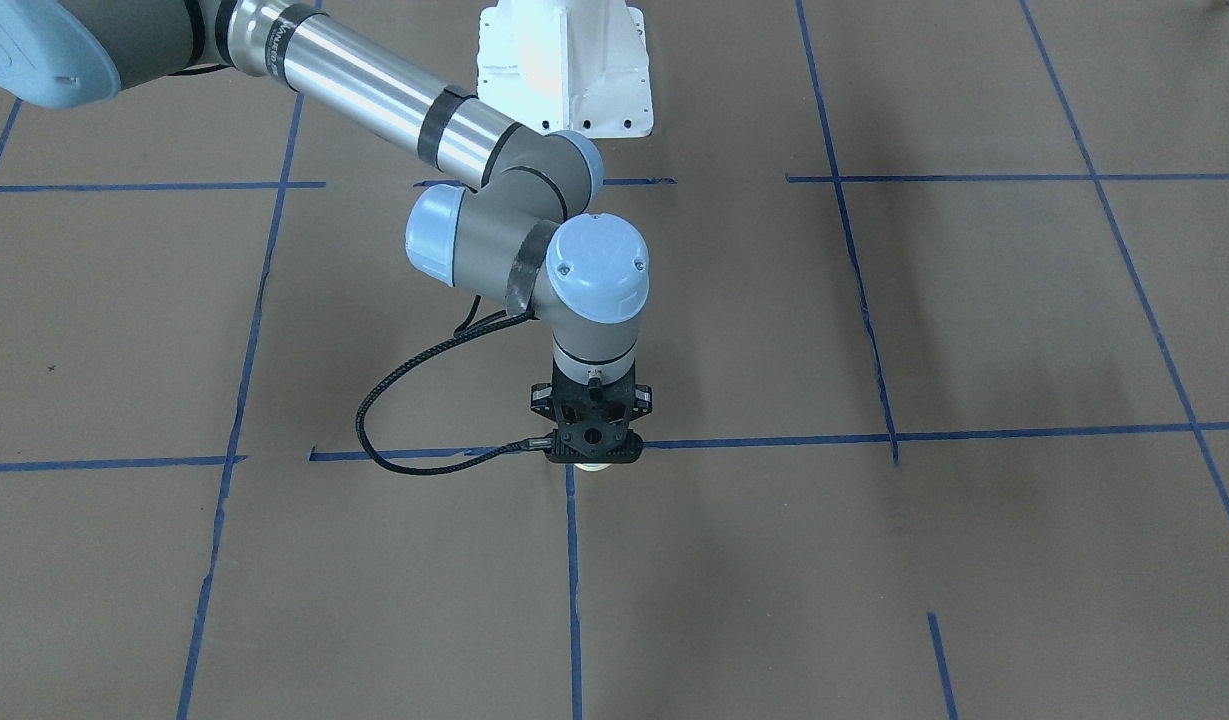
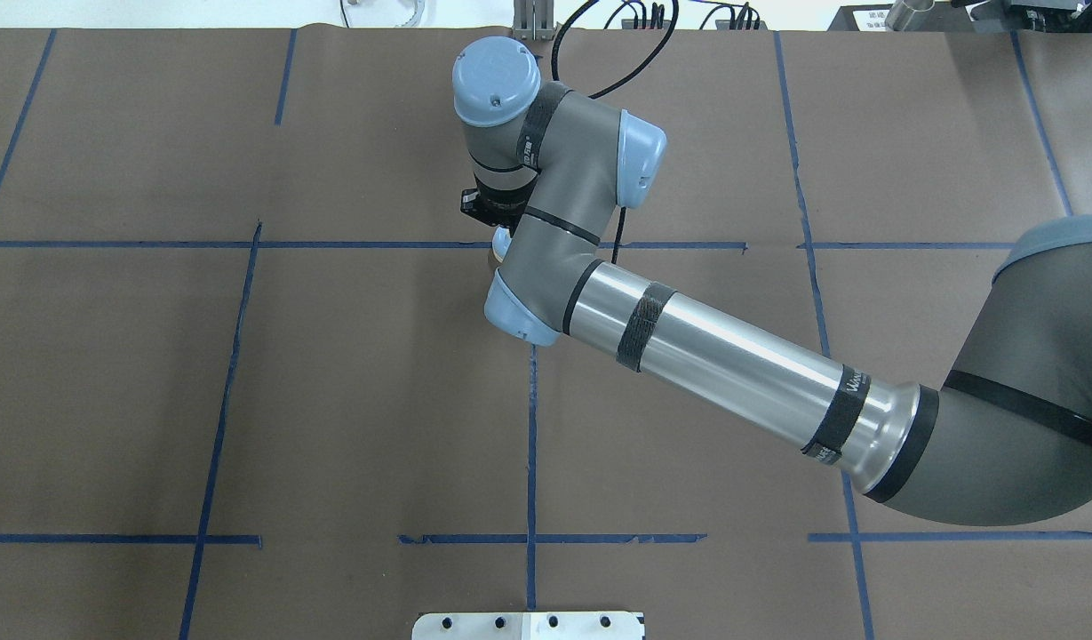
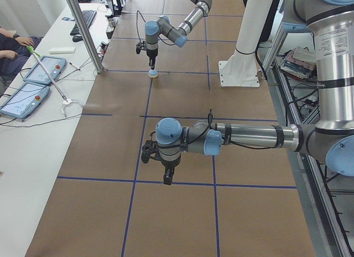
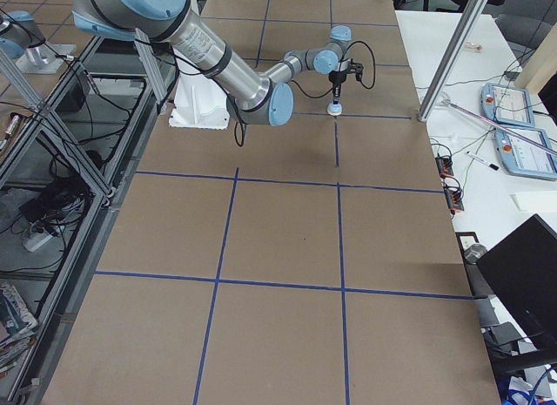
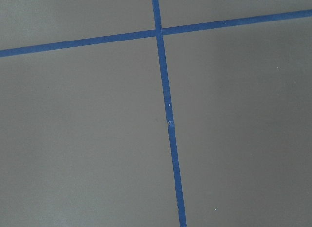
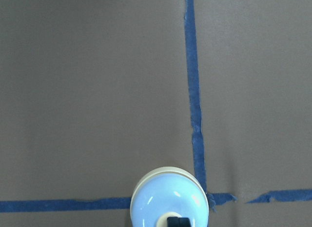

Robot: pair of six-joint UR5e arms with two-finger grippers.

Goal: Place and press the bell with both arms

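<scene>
The light-blue bell [image 6: 170, 198] with its cream rim stands on the brown table at a crossing of blue tape lines. It also shows in the exterior left view [image 3: 152, 74] and the exterior right view [image 4: 334, 111]. My right gripper [image 1: 594, 458] points straight down over it. In the right wrist view the black fingertips [image 6: 176, 221] sit together on the bell's centre button, so the gripper is shut. My left gripper [image 3: 167, 178] hangs well above bare table, far from the bell. I cannot tell if it is open or shut. The left wrist view shows only table and tape.
The white bolted pedestal [image 1: 566, 65] stands behind the right arm. A black cable [image 1: 404, 400] loops out beside the right wrist. A side bench with tablets [image 3: 33, 83] and a metal pole [image 3: 83, 30] runs along the table's far edge.
</scene>
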